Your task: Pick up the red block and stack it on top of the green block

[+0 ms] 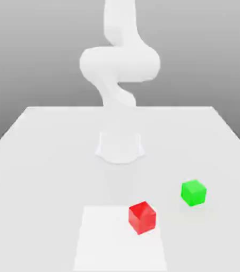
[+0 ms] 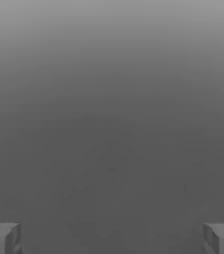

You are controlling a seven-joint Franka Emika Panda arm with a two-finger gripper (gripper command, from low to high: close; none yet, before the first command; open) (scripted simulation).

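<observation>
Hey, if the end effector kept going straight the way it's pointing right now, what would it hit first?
Nothing, as far as the hand view shows: between the open end effector fingers lies only plain grey, no block. The red block and green block sit on the table in the exterior view. Depth is unclear.

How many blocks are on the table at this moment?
2. The red block sits near the table's front edge, at the corner of a paler square patch. The green block sits apart from it, farther back and toward the exterior view's right. Nothing seems to hide another.
</observation>
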